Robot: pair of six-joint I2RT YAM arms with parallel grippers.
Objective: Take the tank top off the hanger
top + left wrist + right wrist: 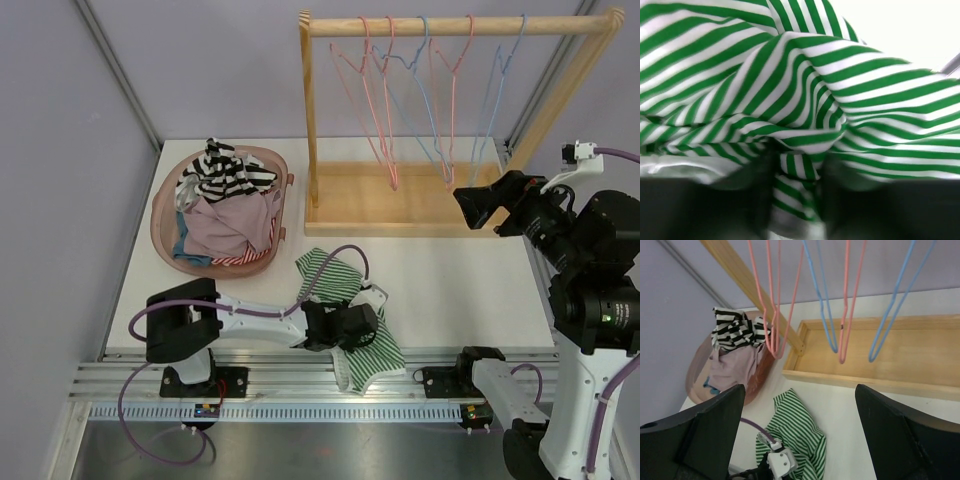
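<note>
The green-and-white striped tank top [340, 280] lies crumpled on the white table near the front edge, off any hanger. It fills the left wrist view [805, 85] and shows in the right wrist view [797, 432]. My left gripper [378, 333] lies low on the cloth, and a fold of striped fabric is pinched between its fingers [797, 185]. My right gripper [478, 205] is open and empty, raised in front of the rack's wooden base [799, 390]. Several bare pink and blue wire hangers [385, 100] hang from the wooden rail [450, 25]; they also show in the right wrist view [772, 315].
A pink basket [163, 238] heaped with clothes, including a black-and-white striped one [225, 175], stands at the back left and shows in the right wrist view [692, 375]. The wooden rack's tray base [400, 200] spans the back right. The table's front edge is a metal rail [300, 375].
</note>
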